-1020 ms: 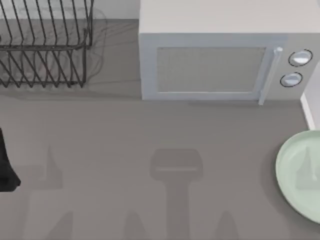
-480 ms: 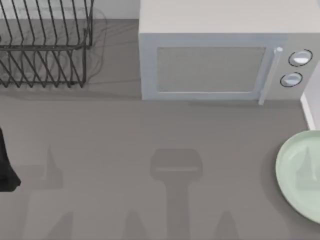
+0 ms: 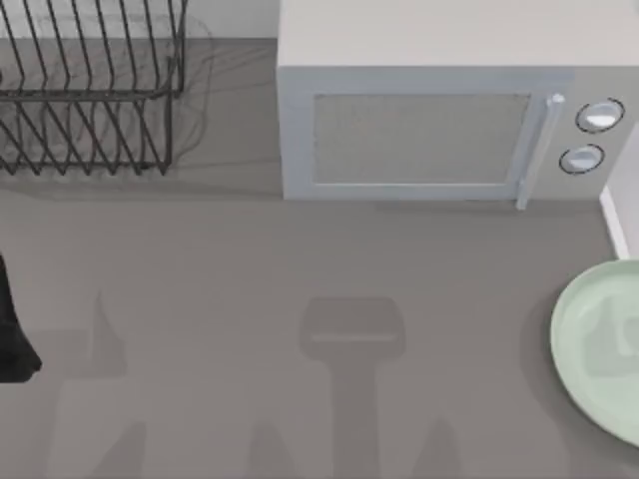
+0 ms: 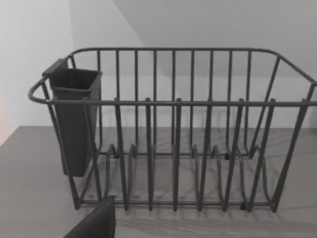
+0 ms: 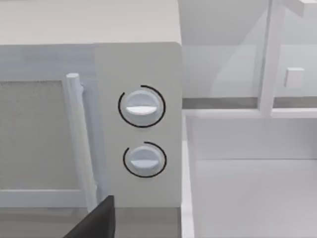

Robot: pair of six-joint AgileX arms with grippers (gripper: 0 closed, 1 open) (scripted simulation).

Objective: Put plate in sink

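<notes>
Two arms are at the table, and little of either can be seen. At the top view's far left edge a black piece of the left arm is cut off by the frame. The left wrist view adds a dark wedge of the left gripper at its border; I cannot tell whether it is open or shut, or whether it has hold of anything.

Behind the arm, at the far left, stands a wire rack, cropped by the top view's edge. The left wrist view shows it whole, with a dark cup hung on one end wall, which the top view does not show.

Right of the rack is the microwave, door closed, with a handle and two knobs. The right wrist view faces those knobs and shows a white sink just beside the microwave. A dark wedge of the right gripper sits at that view's border, and its state cannot be told either.

At the far right the plate lies flat on the table, in front of the sink and outside it, well apart from the left arm. Its right part is cut off by the frame, and soft grey shadows cross it.
</notes>
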